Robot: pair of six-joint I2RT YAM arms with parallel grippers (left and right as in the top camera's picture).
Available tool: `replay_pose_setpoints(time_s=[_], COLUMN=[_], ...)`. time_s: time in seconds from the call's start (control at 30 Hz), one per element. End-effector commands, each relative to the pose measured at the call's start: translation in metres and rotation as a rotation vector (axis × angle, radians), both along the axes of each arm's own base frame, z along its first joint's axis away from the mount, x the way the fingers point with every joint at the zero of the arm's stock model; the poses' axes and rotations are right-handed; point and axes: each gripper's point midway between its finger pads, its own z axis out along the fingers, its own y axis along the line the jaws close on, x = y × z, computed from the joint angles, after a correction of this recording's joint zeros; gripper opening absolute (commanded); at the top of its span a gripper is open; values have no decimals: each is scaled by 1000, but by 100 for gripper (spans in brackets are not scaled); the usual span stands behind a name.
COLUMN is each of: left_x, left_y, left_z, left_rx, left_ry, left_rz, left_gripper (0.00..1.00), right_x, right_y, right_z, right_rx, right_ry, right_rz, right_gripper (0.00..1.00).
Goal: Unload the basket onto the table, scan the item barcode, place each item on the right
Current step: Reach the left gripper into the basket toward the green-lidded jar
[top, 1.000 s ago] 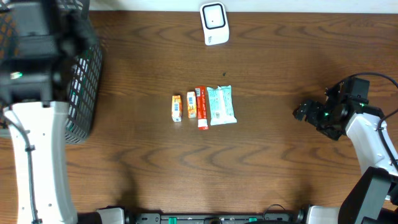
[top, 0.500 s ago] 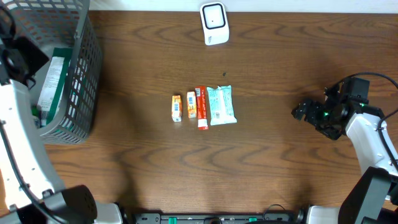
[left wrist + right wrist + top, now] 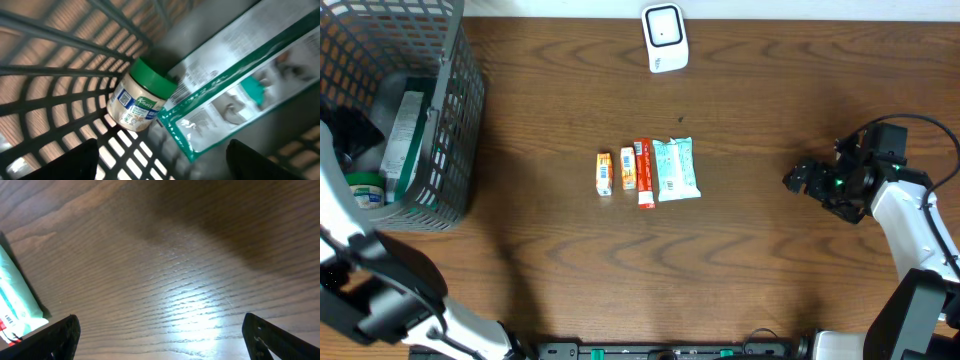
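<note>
Four items lie in a row mid-table: two small orange boxes (image 3: 604,173) (image 3: 628,169), a red tube (image 3: 644,173) and a pale teal packet (image 3: 676,169). The white scanner (image 3: 663,38) stands at the far edge. My left gripper (image 3: 348,135) hangs inside the grey wire basket (image 3: 455,120), open and holding nothing (image 3: 160,167). Below it lie a green-lidded jar (image 3: 140,95) and a teal-edged packet (image 3: 240,85). My right gripper (image 3: 800,180) is open low over bare wood (image 3: 165,342), right of the row. The teal packet's corner (image 3: 15,300) shows at its left.
The basket stands at the table's left end, its mesh walls (image 3: 50,50) close round my left gripper. In the overhead view the packet (image 3: 402,130) and jar (image 3: 365,190) lie on its floor. Bare wood lies between the item row and my right gripper.
My left arm has swung off the basket top toward the left edge, uncovering the basket's contents, and its jaws have widened. My right gripper has crept slightly left.
</note>
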Motion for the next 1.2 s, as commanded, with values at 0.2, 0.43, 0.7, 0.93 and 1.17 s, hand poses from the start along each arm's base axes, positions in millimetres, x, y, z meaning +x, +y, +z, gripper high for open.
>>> replay_pose_setpoints(time_s=[0.2,0.43,0.7,0.93,1.17], left_x=[-2,3,-6,-14,-17], left_y=[9,14,24,28,26], left_z=[-58,-71,-77,-83,-99], left_rx=[-68,-69,-78,-93,-101], left_ry=[165,185,204,207,215], left_rz=[-110,-156,-161,-139,-139], left_gripper=[84,85,85,85,85], right_x=[3,4,4,3,3], right_y=[14,14,14,14,14], right_z=[3,3,3,3,3], right_rx=[6,6,6,7,7], right_ry=[-20,-22,-22,-21,-21], right_rz=[34,34,34,34,34], right_gripper=[99,99,99,99,99])
